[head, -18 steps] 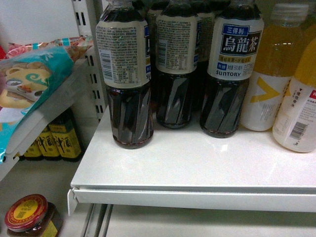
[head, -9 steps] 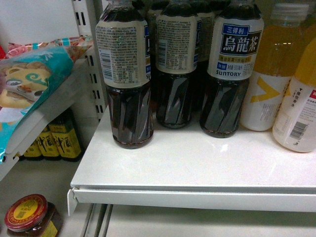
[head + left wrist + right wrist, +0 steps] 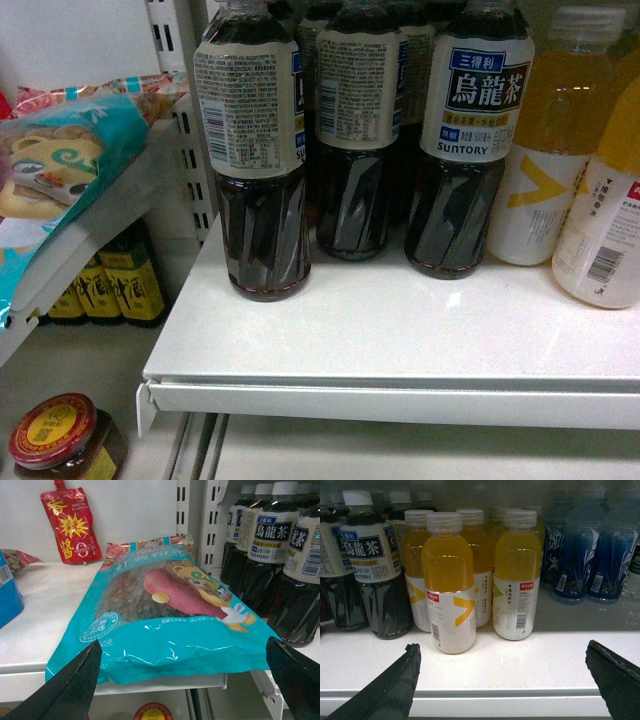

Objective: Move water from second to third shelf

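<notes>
Bottles of yellow drink [image 3: 449, 585] are faced by the spread, empty right gripper [image 3: 505, 680], presumably for approach, while the left gripper [image 3: 185, 680] is likewise held apart before a snack bag [image 3: 160, 615].

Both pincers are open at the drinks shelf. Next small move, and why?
Probably hold the arms and tilt the head camera to show neighbouring shelves. The right pincer hangs open, empty, before yellow drink bottles, blue-labelled bottles to their right; the left pincer, open, faces a teal snack bag. That fits reaching for a bottle or just releasing one, and which shelf this is doesn't show.
</notes>
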Motion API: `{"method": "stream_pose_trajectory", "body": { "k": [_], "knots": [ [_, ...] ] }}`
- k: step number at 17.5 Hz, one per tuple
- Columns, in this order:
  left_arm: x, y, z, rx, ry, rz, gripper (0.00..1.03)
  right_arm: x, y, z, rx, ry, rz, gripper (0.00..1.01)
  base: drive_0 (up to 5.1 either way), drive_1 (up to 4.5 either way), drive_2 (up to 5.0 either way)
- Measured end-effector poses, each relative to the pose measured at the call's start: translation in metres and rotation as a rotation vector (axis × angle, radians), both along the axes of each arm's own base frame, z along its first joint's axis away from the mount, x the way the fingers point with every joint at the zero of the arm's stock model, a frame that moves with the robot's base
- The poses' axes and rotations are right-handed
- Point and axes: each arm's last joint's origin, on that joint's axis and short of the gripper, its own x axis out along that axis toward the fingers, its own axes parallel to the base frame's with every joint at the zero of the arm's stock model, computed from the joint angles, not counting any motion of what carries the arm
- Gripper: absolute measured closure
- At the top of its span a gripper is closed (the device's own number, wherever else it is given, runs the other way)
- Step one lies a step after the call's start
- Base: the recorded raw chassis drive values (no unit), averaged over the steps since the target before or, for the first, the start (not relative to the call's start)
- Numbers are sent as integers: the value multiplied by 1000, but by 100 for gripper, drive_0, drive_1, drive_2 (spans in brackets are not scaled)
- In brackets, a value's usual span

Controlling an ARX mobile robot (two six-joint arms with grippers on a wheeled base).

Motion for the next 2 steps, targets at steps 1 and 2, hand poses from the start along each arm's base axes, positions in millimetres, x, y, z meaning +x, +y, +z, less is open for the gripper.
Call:
{"method": "stream_pose_trajectory", "body": {
  "k": [1,2],
  "knots": [
    [0,0,0,0,0,0,5,0,0,0,0,0,0,3,0,0,0],
    [0,0,0,0,0,0,5,0,0,0,0,0,0,3,0,0,0]
  ]
}}
